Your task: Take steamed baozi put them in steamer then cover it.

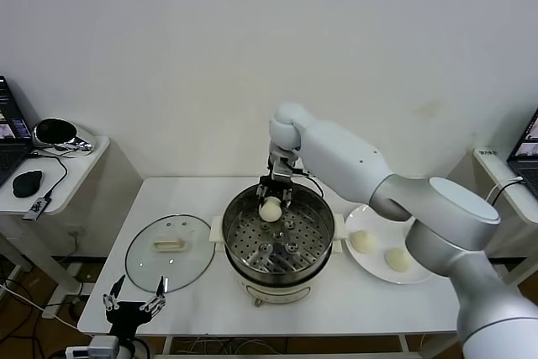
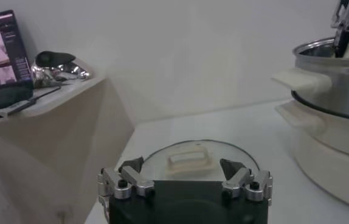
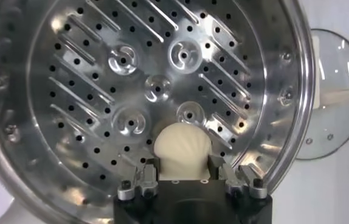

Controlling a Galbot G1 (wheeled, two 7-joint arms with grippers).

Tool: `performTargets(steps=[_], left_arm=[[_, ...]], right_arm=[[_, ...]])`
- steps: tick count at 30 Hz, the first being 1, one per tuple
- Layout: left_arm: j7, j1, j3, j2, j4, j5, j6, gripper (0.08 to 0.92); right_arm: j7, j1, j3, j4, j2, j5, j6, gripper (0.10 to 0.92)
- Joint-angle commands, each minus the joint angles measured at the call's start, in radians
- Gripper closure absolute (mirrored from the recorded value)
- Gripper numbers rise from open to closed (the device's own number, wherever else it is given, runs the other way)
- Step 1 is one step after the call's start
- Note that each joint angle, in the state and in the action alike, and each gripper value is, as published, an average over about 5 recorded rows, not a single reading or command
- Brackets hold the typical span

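While the right pincer (image 1: 271, 199) is hanging inside the steamer (image 1: 278, 279), it is releasing a baozi (image 1: 270, 208) just above the perforated tray. Beside the cover (image 2: 190, 159), the left pincer (image 2: 185, 182) is idling wide, empty. Closer in, the bun (image 3: 182, 148) is sitting between half-open fingers (image 3: 148, 170), being released.

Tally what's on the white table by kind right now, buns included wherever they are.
Buns: 3, one in the right hand over the steamer tray, two on the plate
Steamer: 1
Glass lid: 1, flat on the table
Plate: 1
Total: 6
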Motion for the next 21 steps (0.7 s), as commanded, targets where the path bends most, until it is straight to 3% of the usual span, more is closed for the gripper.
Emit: performTargets(steps=[1, 9, 13, 16, 21], left_arm=[[0.0, 0.001, 0.001, 0.001, 0.004, 0.0, 0.001, 0.177], [0.0, -0.004, 0.008, 0.0, 0.015, 0.004, 0.001, 0.177], [0.002, -0.007, 0.012, 0.003, 0.02, 0.006, 0.003, 0.177], [0.004, -0.006, 0.014, 0.008, 0.02, 0.006, 0.006, 0.177], [0.007, -0.005, 0.018, 0.018, 0.017, 0.004, 0.01, 0.177]], right_arm=[[0.013, -0.009, 0.009, -0.021, 0.009, -0.009, 0.005, 0.477], [-0.024, 0.033, 0.002, 0.0, -0.031, 0.144, -0.026, 0.253], [-0.056, 0.062, -0.007, 0.086, -0.099, 0.223, -0.105, 0.207], [-0.067, 0.098, -0.013, 0.221, -0.19, 0.302, -0.226, 0.203], [-0.016, 0.2, -0.066, 0.478, -0.431, 0.349, -0.571, 0.203]])
